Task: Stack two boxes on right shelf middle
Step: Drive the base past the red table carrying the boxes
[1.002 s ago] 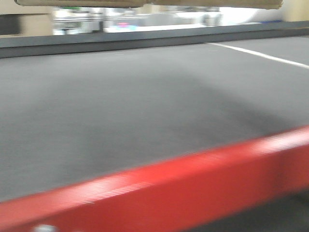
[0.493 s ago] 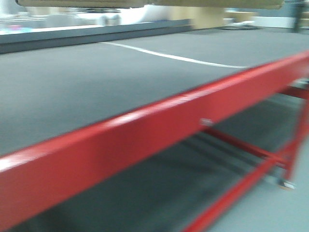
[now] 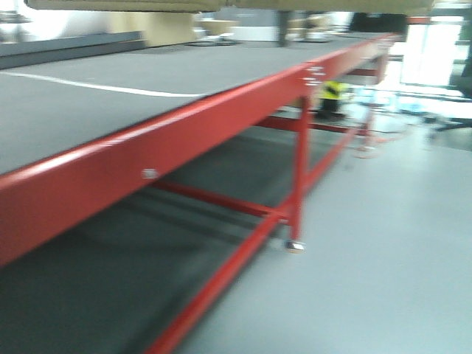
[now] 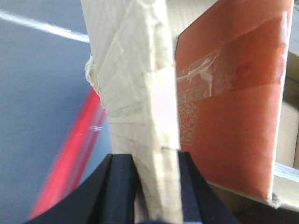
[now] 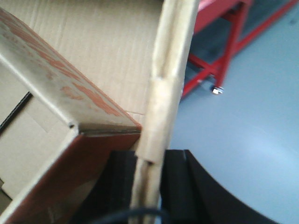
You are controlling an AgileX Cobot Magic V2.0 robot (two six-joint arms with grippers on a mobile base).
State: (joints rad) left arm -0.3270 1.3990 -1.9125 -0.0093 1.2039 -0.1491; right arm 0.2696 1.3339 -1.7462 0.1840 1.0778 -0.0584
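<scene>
I hold one brown cardboard box between both arms. Its lower edge (image 3: 221, 4) shows as a strip along the top of the front view. My left gripper (image 4: 153, 161) is shut on the box's pale corrugated wall (image 4: 135, 84), one black finger on each side. My right gripper (image 5: 149, 156) is shut on the opposite wall edge (image 5: 170, 70). On the inner side of both walls is an orange-red printed cardboard face with clear tape (image 4: 233, 93), also seen from the right wrist (image 5: 70, 88). The shelf is out of view.
A long red-framed bench (image 3: 184, 125) with a dark grey top and a white line (image 3: 96, 87) runs from near left to far right. Its leg ends in a small metal foot. Grey floor (image 3: 383, 258) lies to the right. A yellow object (image 3: 333, 91) stands far behind.
The view has swung to the right: the bench's red edge has swept across, and its legs and the floor have come into view. Both grippers still hold the box.
</scene>
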